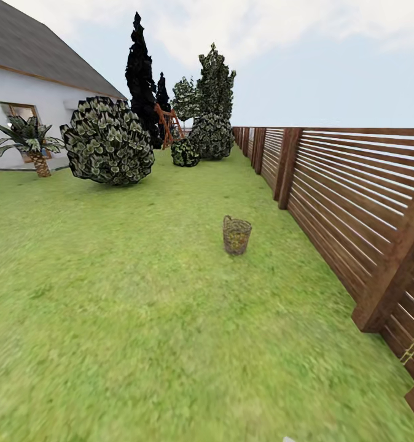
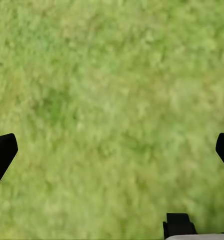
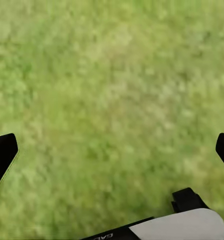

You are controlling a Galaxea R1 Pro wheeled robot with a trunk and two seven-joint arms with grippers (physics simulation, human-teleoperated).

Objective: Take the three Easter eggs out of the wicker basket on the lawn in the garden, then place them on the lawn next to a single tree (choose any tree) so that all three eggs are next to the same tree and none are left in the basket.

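Observation:
The wicker basket (image 1: 236,234) stands upright on the lawn (image 1: 109,294) some way ahead, right of centre, near the fence. Its inside is too small to make out, so the Easter eggs are hidden. A tree (image 1: 215,80) with speckled foliage rises at the far end of the garden. In the left wrist view my left gripper (image 2: 112,150) hangs open over bare grass, its black fingertips (image 2: 2,155) wide apart. In the right wrist view my right gripper (image 3: 112,150) is likewise open above grass, with nothing between its fingertips (image 3: 2,155).
A brown slatted fence (image 1: 354,202) runs along the right side, close to the basket. A big round shrub (image 1: 109,141), a short palm (image 1: 30,141) and the white house (image 1: 23,92) lie at the left. A black tree (image 1: 140,73) and smaller shrubs (image 1: 185,152) stand far back.

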